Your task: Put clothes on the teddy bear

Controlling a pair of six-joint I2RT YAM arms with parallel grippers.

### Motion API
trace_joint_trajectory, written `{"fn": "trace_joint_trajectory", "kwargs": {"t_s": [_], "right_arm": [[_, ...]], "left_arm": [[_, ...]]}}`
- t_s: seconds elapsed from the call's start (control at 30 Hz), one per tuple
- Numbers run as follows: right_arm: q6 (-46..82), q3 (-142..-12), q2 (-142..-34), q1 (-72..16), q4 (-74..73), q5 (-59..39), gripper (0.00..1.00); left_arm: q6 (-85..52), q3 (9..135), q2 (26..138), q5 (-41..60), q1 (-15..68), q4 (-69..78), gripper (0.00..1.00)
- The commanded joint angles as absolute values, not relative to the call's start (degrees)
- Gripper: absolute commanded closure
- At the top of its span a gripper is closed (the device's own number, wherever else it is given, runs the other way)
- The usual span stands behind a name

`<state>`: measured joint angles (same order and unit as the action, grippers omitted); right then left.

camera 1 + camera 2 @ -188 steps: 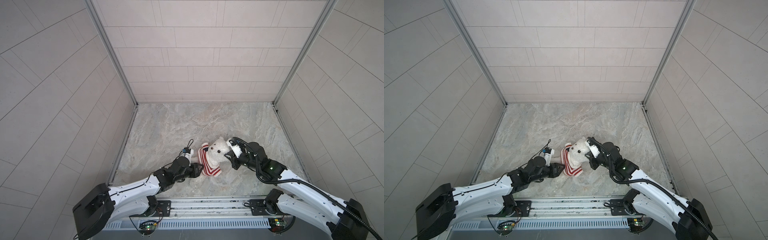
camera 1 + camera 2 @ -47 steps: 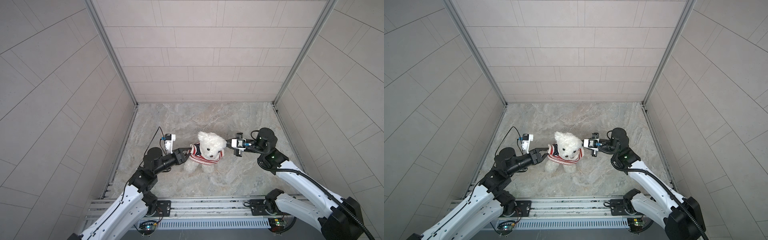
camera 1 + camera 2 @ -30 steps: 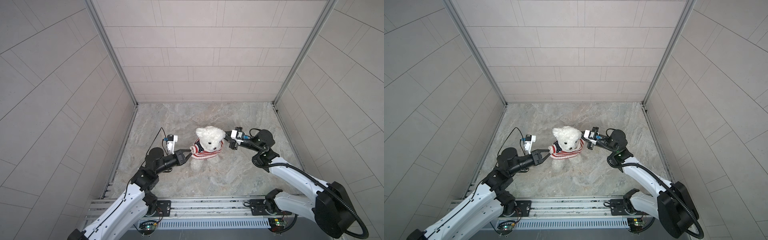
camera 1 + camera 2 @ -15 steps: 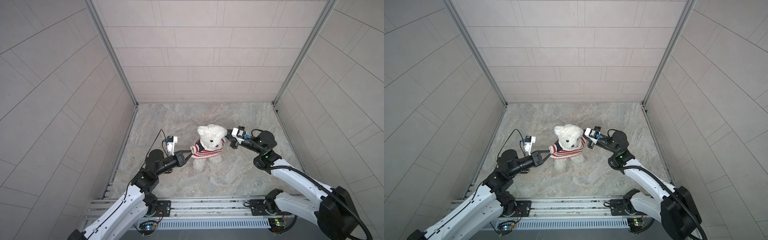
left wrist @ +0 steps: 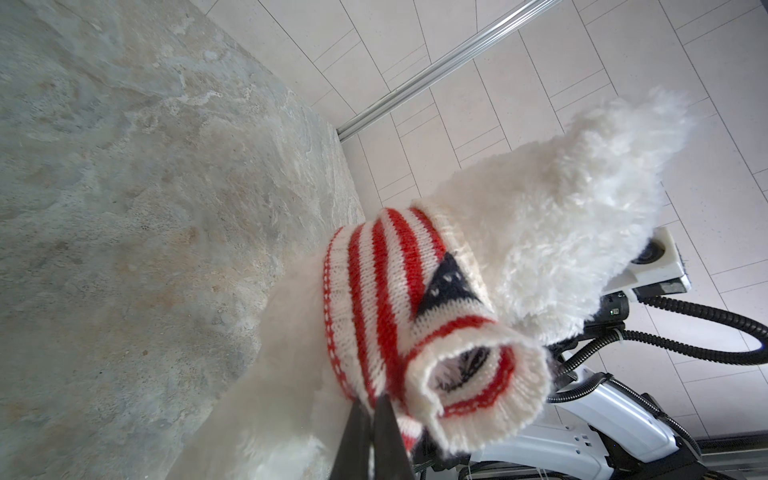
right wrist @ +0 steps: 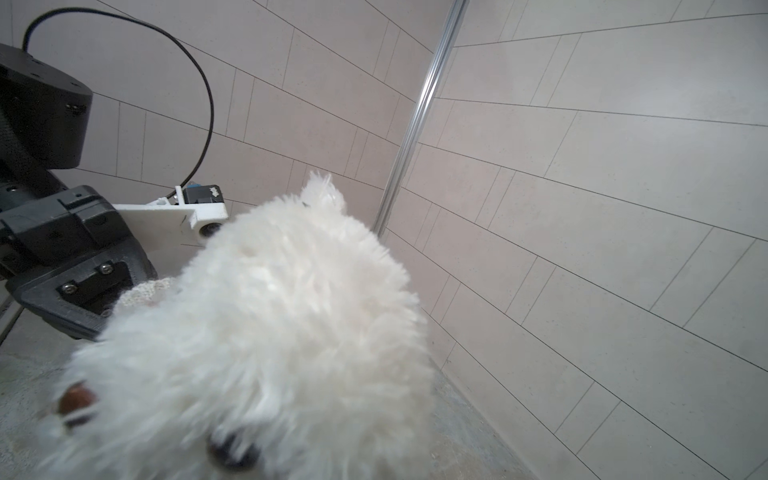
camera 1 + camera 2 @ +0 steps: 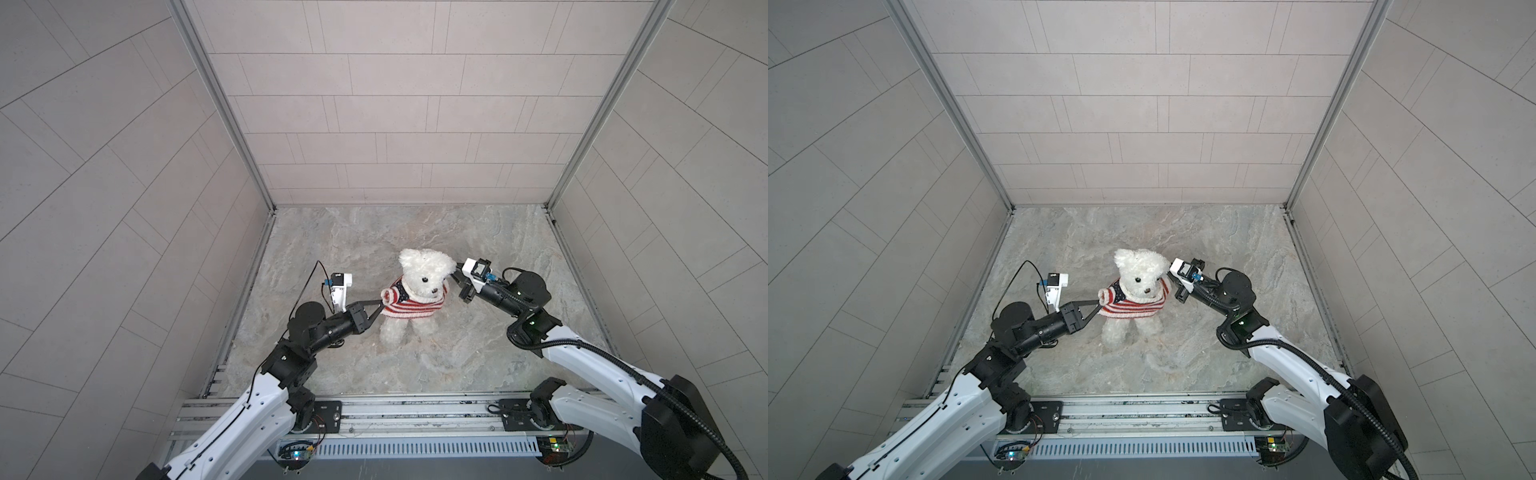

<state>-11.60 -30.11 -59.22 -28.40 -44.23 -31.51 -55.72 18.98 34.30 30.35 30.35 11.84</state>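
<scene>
marble tabletop (image 7: 419, 365) | tiled walls (image 7: 395, 124) | metal rail (image 7: 415, 411) at front edge

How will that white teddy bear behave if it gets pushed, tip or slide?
Likely tippy: the teddy bear stands upright on two stubby legs under a large head. Probably light and squashy, judging by its fluffy plush. The knit sweater, pinched at the sleeve by the left pincer, looks stretchy, so a tug may stretch it before the bear moves.

teddy bear (image 7: 420, 286) standing mid-floor between left arm (image 7: 324, 328) and right arm (image 7: 513, 297), floor (image 7: 415, 232) open behind
</scene>
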Motion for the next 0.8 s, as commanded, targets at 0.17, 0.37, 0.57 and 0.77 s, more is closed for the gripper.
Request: {"fn": "trace_joint_trajectory", "kwargs": {"t_s": [0.17,0.37,0.57,0.77], "right_arm": [[-5.4,-28.6,-53.9,-27.8,-47.2,-13.8,1.00],[-3.5,-27.2,-50.6,-27.9,-45.4,-7.7,1.00],[-2.5,-27.0,-50.6,-28.0,-46.0,-10.4,1.00],[-3.3,-27.9,-50.6,-29.6,-44.2,-14.5,1.00]], "left_arm": [[-54.6,16.3,35.7,26.4,30.2,6.4,1.00],[-55.5,14.9,37.6,26.2,30.0,7.5,1.00],[-56.0,13.5,35.8,27.1,30.0,10.1,1.00],[-55.1,15.3,37.2,27.8,29.9,10.7,1.00]]}}
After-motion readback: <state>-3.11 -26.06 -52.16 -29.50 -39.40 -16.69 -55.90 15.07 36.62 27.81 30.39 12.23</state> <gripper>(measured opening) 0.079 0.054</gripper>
